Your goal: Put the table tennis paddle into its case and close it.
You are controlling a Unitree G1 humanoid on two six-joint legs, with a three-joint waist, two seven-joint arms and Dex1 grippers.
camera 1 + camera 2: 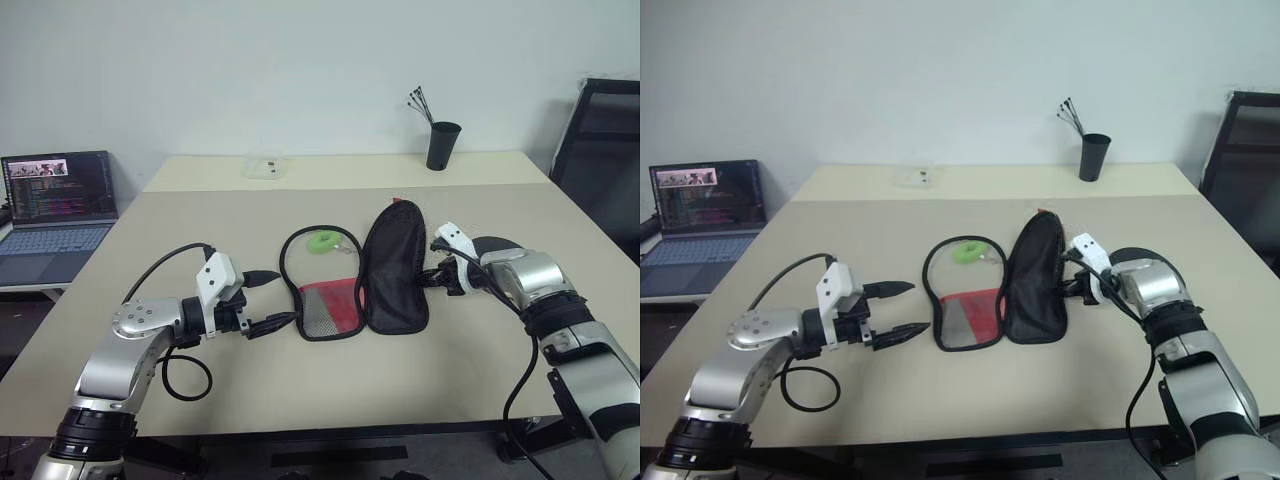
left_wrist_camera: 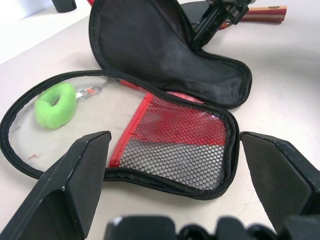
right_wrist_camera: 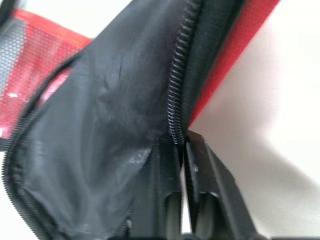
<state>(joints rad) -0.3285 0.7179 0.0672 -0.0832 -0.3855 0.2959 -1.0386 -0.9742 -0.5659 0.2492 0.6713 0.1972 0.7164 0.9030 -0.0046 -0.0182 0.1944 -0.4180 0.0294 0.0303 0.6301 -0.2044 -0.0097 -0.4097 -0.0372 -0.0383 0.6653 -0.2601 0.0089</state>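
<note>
The case point(image 1: 395, 265) lies unzipped in the middle of the table point(image 1: 200, 230). Its left half lies flat, showing the red mesh pocket point(image 2: 175, 145) and the green zipper tag point(image 1: 323, 241). Its black right half stands raised. My right gripper point(image 1: 437, 272) is at that half's right rim, fingers point(image 3: 165, 180) nipped on the zipper edge. The table tennis paddle's pale handle with a red stripe point(image 2: 267, 13) shows just past the right gripper; its blade is mostly hidden. My left gripper point(image 1: 265, 300) hovers open just left of the mesh pocket, holding nothing.
A black cup with pens point(image 1: 442, 145) and a small clear box point(image 1: 265, 165) stand at the far side of the table. An open laptop point(image 1: 55, 210) sits on a low stand to the left. A black chair point(image 1: 600, 150) is at the right.
</note>
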